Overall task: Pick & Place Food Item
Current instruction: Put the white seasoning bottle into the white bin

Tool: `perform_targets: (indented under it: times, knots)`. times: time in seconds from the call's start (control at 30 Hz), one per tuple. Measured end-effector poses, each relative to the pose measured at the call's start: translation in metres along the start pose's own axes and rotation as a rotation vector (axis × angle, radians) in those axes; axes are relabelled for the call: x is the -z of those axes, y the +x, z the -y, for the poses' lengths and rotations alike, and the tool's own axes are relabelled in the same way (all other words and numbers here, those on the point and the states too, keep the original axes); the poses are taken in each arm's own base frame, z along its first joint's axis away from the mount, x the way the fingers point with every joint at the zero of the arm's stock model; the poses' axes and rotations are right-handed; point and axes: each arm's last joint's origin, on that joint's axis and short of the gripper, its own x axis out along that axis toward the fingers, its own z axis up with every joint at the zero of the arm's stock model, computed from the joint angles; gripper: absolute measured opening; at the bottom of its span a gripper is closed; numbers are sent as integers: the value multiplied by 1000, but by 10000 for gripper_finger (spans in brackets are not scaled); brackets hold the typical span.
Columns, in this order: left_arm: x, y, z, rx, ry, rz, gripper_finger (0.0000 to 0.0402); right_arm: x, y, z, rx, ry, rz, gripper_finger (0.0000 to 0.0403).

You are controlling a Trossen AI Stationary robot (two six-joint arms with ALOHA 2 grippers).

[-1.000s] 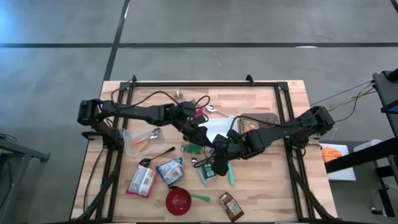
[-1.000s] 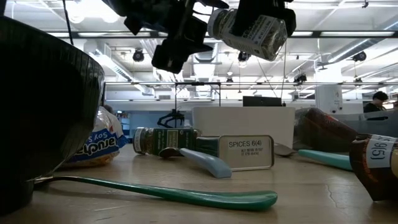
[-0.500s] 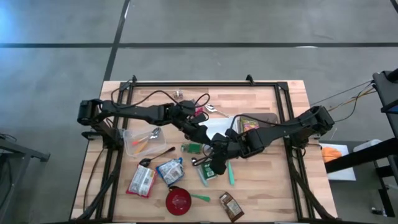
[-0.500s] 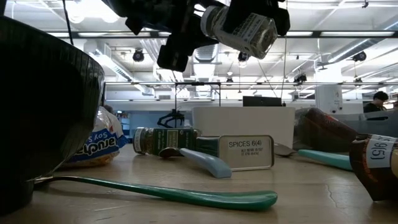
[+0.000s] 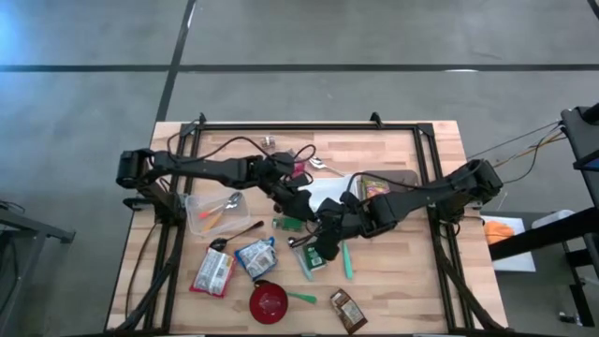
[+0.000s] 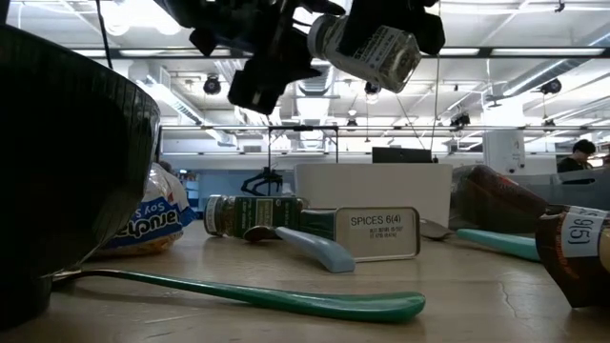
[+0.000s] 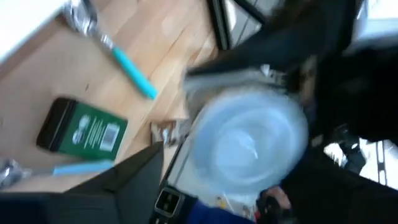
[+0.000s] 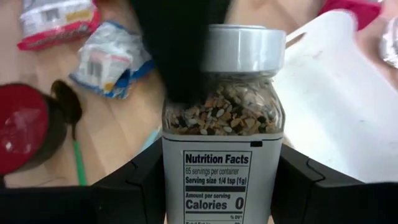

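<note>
Above the middle of the wooden table, the right gripper holds a spice jar off the surface, its two dark fingers pressed against either side of the jar's labelled body. The jar is clear, filled with a mixed seasoning, capped with a silver lid, and carries a nutrition label facing the right wrist camera. In the low view the jar hangs tilted, high over the tabletop, with its lid end toward the left gripper. The left gripper reaches in from the other side and sits right at the lid; the left wrist view looks straight at the round lid, with the left arm's dark fingers spread to either side of it, so its jaws stand apart around the lid and do not appear clamped on it. Below the two grippers on the table lie a green spice tin, a second green-labelled jar on its side, a light blue spoon and a long teal spoon. A red bowl, several snack packets and a clear container lie toward the left arm's side, and a white tray lies under the right arm.
</note>
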Motion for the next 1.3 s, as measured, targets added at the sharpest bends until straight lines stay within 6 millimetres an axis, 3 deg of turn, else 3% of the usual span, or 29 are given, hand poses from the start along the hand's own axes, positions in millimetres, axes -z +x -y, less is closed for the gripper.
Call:
perform_targets:
  times: [0.13,0.33,0.73,1.1,1.3]
  knots:
    - [1,1,-2,-19,-33,-7,367,-1,0,0,-3,3,7,191]
    - [-1,0,-2,-25,-24,43,378,-1,0,-2,-20,14,10,191]
    - [-3,0,1,-12,-13,73,308,-1,-1,-2,-31,20,4,191]
    - [-4,0,3,9,1,80,197,0,-1,-3,-45,21,-15,191]
    - [-3,0,3,11,-3,58,202,-1,-1,-3,-40,32,-1,191]
